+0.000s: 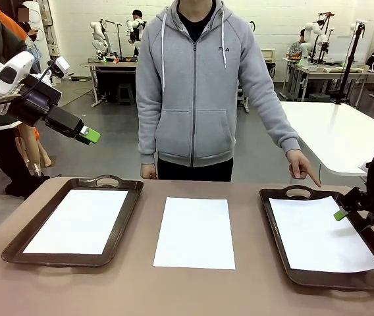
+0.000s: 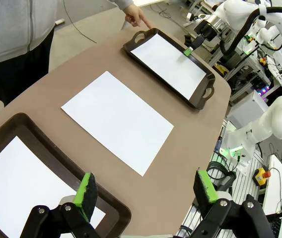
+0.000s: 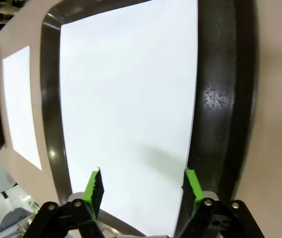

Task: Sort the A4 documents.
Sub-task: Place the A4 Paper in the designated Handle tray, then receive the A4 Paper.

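Three A4 documents are in view, all plain white sheets. One (image 1: 81, 220) lies in the left brown tray (image 1: 122, 220). Another (image 1: 195, 232) lies bare on the table between the trays. The third (image 1: 319, 234) lies in the right tray (image 1: 274, 227). My right gripper (image 1: 342, 214) hangs low over that tray's right side, jaws open above the sheet (image 3: 131, 99) with nothing between the fingers (image 3: 94, 186). My left gripper (image 1: 88, 136) is raised at the far left above the table, open and empty, its pads (image 2: 86, 191) over the left tray's corner.
A person in a grey hoodie stands at the far side. One hand (image 1: 303, 168) points a finger down at the right tray's far handle (image 1: 297, 191). A white table (image 1: 345, 135) stands behind on the right. Bare brown tabletop (image 1: 193, 289) runs along the near edge.
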